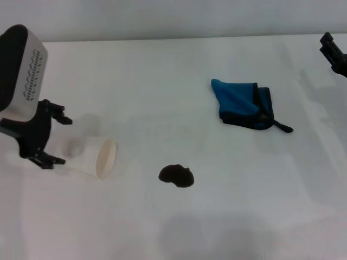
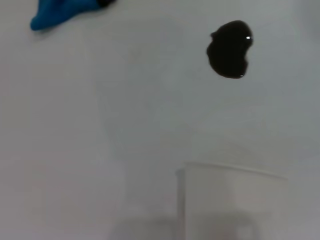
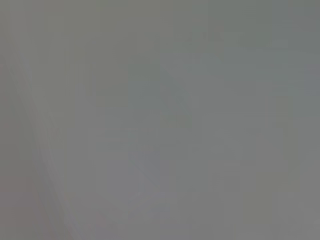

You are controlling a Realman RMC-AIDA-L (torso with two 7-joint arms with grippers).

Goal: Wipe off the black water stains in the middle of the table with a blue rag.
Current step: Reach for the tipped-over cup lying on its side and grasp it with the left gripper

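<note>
A: Starting with the head view. White surface [image 1: 162, 76], one dark stain [image 1: 176, 176] low in the middle, irregular oval, glossy.

B: Rag?

A: Blue rag [image 1: 244, 104] lies folded, up and to the right of the stain, well apart from it. Black edging, short black loop tab sticking out at its lower right corner.

B: And the cup?

A: White paper cup [image 1: 92, 156] on its side, left of the stain, open mouth facing the stain. Cup and stain are near, not touching.

B: Arms?

A: Left tool [image 1: 57, 140] sits at the closed end of the cup, black fingers spread wide, one above and one below the cup's base. Cannot tell whether they touch it. Right tool [image 1: 334, 52] is just a black piece at the far right edge, well away from the rag; cannot tell its state.

B: Left wrist view?

A: Cup [image 2: 230, 200] fills the near part, rim toward the stain [image 2: 230, 49]. The stain shows small bright glints. A blue corner of the rag [image 2: 57, 14] at the frame edge, apart from the stain. Bare surface [image 2: 100, 125] between.

B: Right wrist view?

A: Flat grey, nothing to make out.
</note>
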